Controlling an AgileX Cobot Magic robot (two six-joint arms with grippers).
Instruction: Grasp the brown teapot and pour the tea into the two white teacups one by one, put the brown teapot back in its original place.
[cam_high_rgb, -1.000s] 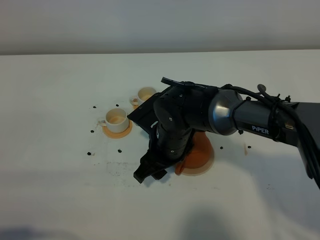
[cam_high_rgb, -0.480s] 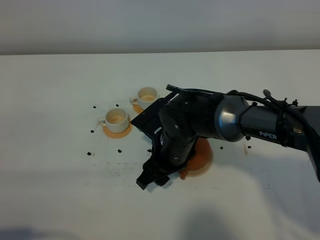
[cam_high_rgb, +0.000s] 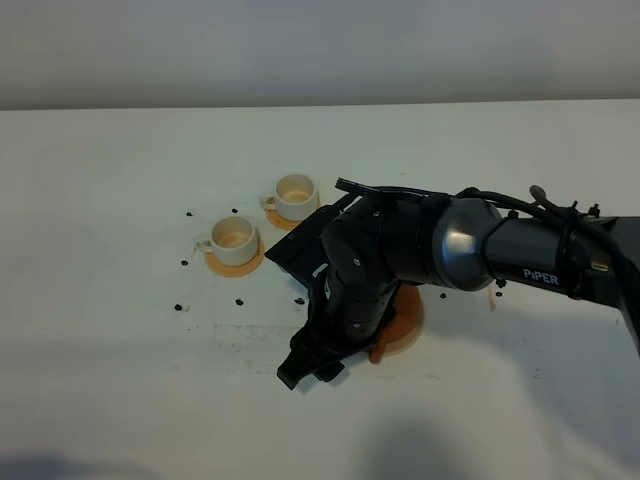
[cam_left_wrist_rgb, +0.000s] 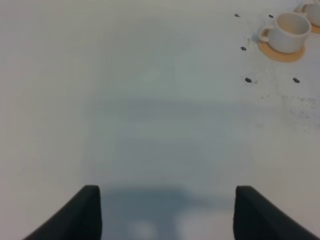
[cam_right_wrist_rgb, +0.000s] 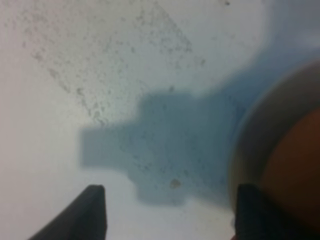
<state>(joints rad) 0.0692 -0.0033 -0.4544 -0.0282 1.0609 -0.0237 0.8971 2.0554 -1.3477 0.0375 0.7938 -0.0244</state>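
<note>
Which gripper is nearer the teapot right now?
Right. Its gripper hangs just beside the teapot, jaws open over bare table. The left gripper is out of the high view; its camera shows only table and two distant cups, no teapot.

White table (cam_high_rgb: 100, 400), small black specks (cam_high_rgb: 178, 307) scattered near middle; faint grey smudge (cam_high_rgb: 235, 338); pale wall (cam_high_rgb: 300, 50) behind.

R gripper (cam_high_rgb: 308, 373) down, jaws wide; L gripper (cam_left_wrist_rgb: 165, 212) same.
</note>
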